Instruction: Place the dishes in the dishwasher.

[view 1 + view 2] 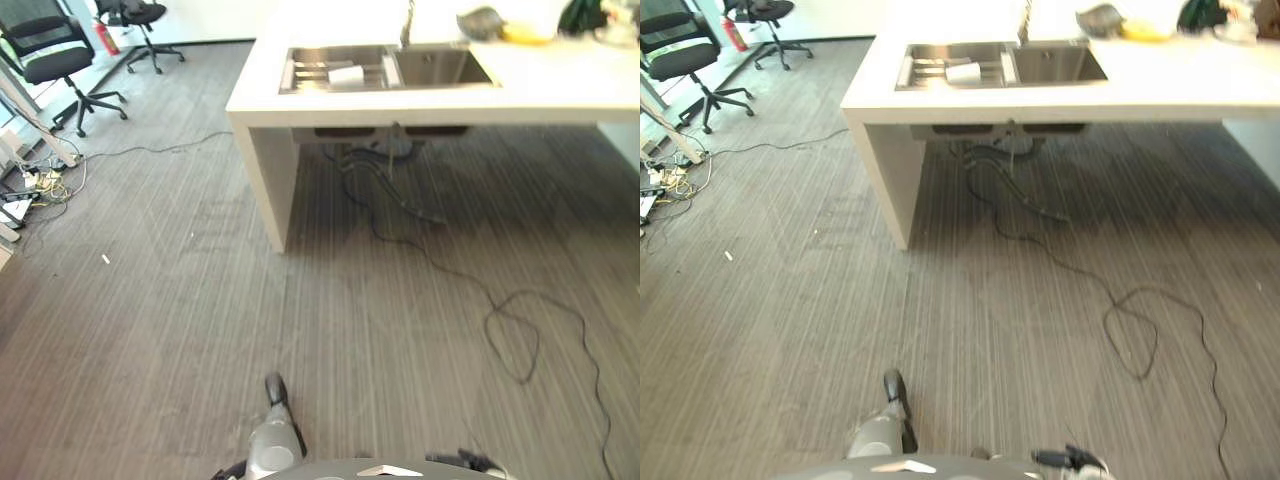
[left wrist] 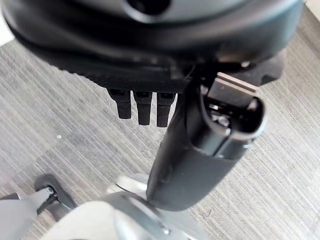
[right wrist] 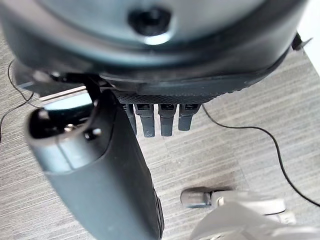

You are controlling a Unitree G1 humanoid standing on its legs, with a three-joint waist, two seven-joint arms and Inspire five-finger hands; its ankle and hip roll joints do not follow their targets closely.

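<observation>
A white counter (image 1: 560, 90) stands far ahead across the floor, with a double sink (image 1: 440, 66) set into it. In the sink's left basin a white cup (image 1: 346, 74) lies on its side on a metal rack (image 1: 305, 72). A grey dish (image 1: 483, 22) and a yellow item (image 1: 527, 33) sit on the counter behind the sink. My left hand (image 2: 145, 107) hangs over the striped floor, fingers straight and nothing in it. My right hand (image 3: 160, 120) hangs the same way, open and empty. Both hands are far from the counter.
The counter's white side panel (image 1: 270, 170) reaches down to the floor at its left end. Two black office chairs (image 1: 50, 60) (image 1: 140, 15) and a red fire extinguisher (image 1: 107, 38) stand at the far left. A tangle of plugs and cords (image 1: 30, 185) lies by the left edge.
</observation>
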